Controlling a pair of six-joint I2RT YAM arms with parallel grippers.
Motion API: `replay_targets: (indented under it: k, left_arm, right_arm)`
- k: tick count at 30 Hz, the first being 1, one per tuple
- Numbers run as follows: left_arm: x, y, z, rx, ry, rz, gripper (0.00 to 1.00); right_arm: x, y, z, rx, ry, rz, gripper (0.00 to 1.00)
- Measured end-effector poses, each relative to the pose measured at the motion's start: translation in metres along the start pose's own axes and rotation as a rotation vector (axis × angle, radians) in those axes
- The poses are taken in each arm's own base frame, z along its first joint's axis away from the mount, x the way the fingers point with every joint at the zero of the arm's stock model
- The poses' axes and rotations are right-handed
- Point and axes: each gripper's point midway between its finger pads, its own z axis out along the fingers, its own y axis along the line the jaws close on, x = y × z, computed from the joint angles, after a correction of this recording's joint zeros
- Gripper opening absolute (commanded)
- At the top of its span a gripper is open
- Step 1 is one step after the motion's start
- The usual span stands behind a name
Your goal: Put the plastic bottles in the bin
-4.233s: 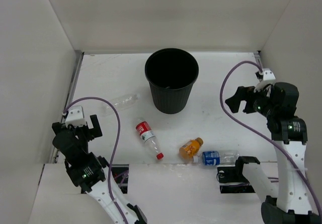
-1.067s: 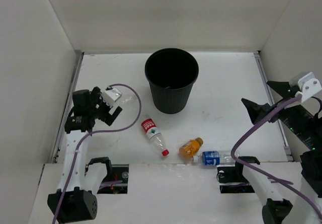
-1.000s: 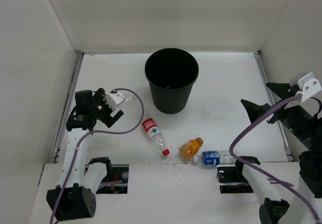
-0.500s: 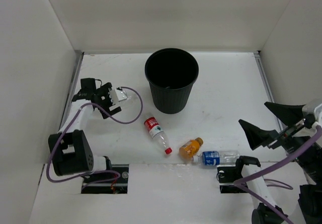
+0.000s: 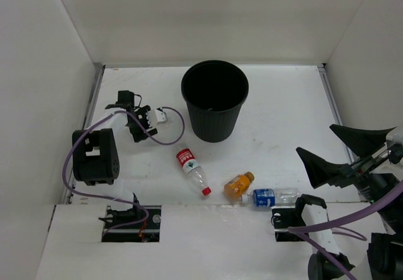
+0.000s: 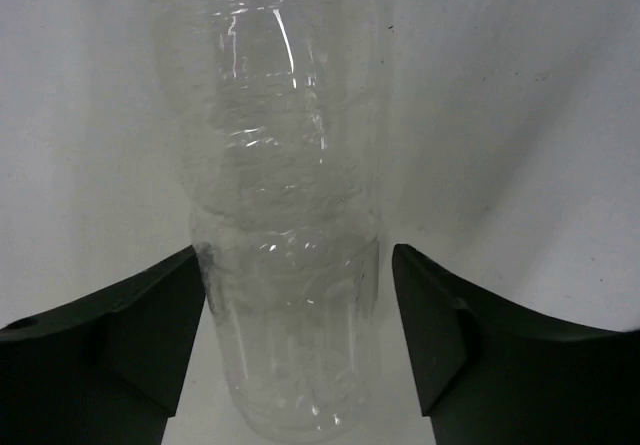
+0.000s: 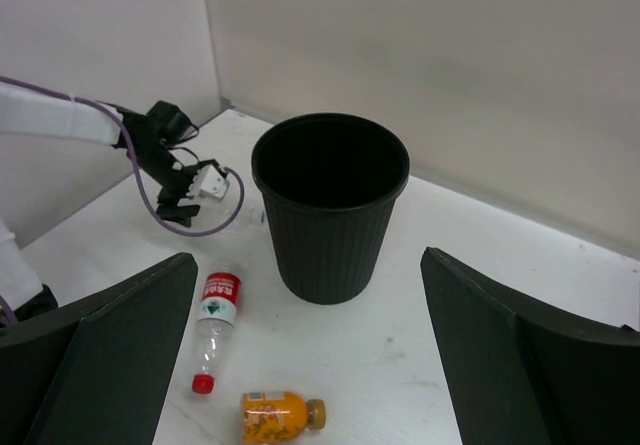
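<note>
I've brought the left gripper [image 6: 295,300] out to the clear bottle [image 6: 280,165] left of the bin [image 5: 214,128], jaws open astride it (grasp can follow); right gripper [image 7: 307,257] wide open, empty.

bin [image 5: 215,126] mouth unobstructed, bin near clear bottle [image 6: 285,265]

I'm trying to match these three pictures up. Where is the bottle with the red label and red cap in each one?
Top external: the red-labelled bottle lies just below the black bin in the picture, slightly to its left.
Left wrist: not in it; only a plain clear bottle shows.
Right wrist: lower left, its cap pointing toward the bottom edge.
Shared landmark: the black bin, in both wider views.
</note>
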Motion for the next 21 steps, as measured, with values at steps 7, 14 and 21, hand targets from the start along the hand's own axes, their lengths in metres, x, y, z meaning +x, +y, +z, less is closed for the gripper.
replay_targets:
  k: [7, 14, 21]
  left_arm:
    - [0.009, -0.001, 0.012, 0.024, 0.076, 0.004, 0.2]
    - [0.004, 0.002, -0.022, -0.04, 0.044, -0.096, 0.08]
    - [-0.042, 0.037, -0.188, -0.457, -0.22, -0.192, 0.07]
  right_arm:
    - [-0.009, -0.001, 0.006, -0.011, -0.024, 0.006, 1.0]
    - [-0.007, -0.014, 0.017, -0.011, -0.028, -0.002, 1.0]
    - [0.01, -0.036, 0.035, -0.01, 0.003, 0.028, 1.0]
